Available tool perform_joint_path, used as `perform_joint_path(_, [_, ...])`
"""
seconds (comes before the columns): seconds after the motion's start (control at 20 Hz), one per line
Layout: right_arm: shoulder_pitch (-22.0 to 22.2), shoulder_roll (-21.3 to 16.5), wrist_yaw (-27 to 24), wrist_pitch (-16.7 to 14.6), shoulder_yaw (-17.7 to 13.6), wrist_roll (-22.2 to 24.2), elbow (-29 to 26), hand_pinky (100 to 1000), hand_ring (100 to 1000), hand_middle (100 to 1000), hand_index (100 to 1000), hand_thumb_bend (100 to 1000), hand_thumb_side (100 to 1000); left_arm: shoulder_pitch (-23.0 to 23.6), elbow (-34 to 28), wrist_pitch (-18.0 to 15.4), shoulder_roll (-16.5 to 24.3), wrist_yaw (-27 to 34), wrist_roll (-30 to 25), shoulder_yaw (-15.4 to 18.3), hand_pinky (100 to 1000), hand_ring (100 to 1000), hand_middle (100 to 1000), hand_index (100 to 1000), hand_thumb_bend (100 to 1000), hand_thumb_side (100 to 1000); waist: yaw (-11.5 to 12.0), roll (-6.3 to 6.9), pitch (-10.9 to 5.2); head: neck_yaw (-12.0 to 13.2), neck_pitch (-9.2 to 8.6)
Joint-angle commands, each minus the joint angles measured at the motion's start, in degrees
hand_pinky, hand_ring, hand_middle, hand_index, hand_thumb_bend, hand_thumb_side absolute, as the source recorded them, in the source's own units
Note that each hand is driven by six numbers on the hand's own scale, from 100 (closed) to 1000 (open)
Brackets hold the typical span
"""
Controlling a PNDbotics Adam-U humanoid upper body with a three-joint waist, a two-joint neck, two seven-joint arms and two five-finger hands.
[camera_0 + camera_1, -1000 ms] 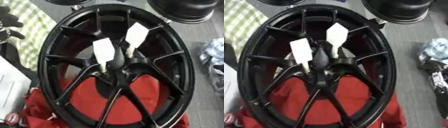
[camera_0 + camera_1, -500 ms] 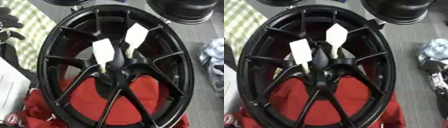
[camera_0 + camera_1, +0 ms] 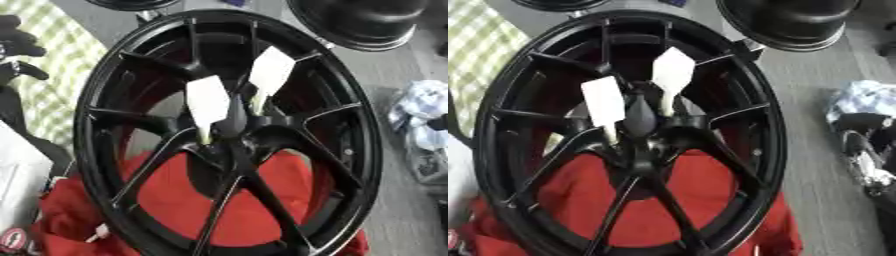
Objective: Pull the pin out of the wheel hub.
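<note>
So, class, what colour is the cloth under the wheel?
Red; the cloth shows best in the right eye view.

Both views come from one stereo pair in the head, looking steeply down and close onto a black wheel that nearly fills each picture. The left eye view sits slightly leftward: it shows a dark hand at the upper left edge, its fingers toward the wheel rim. The right eye view reaches further right, over more grey floor. Both share the wheel, two white tags at its hub, and red cloth.
</note>
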Motion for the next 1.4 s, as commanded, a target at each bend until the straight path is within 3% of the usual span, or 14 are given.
perform_joint_path(0.05, [-0.8, -6.0, 2.9, -2.8, 0.8, 2.5, -1.0, 898, 805, 668, 758, 100, 251, -0.2, -1.0, 0.1, 1.9, 0.9, -0.6, -0.2, 531, 664, 611, 770, 100, 738, 0.0, 0.05, -1.47, 0.1, 0.14])
perform_joint_path(0.25, [-2.4, -11.7, 6.4, -6.3, 1.0, 4.8, -1.0, 890, 805, 669, 754, 100, 223, -0.2, -1.0, 0.3, 2.3, 0.7, -0.8, -0.2, 532, 665, 611, 770, 100, 739, 0.1, -0.31, -1.52, -0.2, 0.39])
perform_joint_path(0.4, [-2.4, -27.1, 7.5, -12.5, -0.8, -2.7, -1.0, 883, 803, 671, 754, 100, 207, -0.1, -1.0, 0.3, 1.9, 0.7, -0.5, 0.1, 531, 665, 611, 770, 100, 738, -0.3, 0.17, -1.44, -0.5, 0.22])
perform_joint_path(0.5, [-3.2, -31.1, 7.9, -13.7, -0.6, -5.4, -1.0, 881, 801, 673, 754, 100, 202, -0.1, -1.0, 0.4, 1.9, 0.7, -0.4, 0.0, 531, 665, 611, 770, 100, 739, -0.1, 0.06, -1.38, -0.8, 0.14])
perform_joint_path(0.9, [-8.8, -35.8, 6.6, -12.6, 1.3, -4.7, -1.0, 874, 794, 674, 755, 100, 198, 0.1, -1.0, 0.9, 1.9, 0.3, -0.4, -0.1, 530, 665, 611, 770, 100, 744, 1.4, -1.02, -1.36, -2.2, -0.18])
perform_joint_path(1.4, [-17.5, -38.9, 3.4, -13.9, 6.6, 8.1, -1.0, 883, 801, 686, 763, 100, 214, -1.4, -1.0, 0.9, 1.8, 0.5, -1.4, -0.7, 531, 666, 612, 770, 100, 741, 5.2, -1.98, -0.98, -6.9, -1.10])
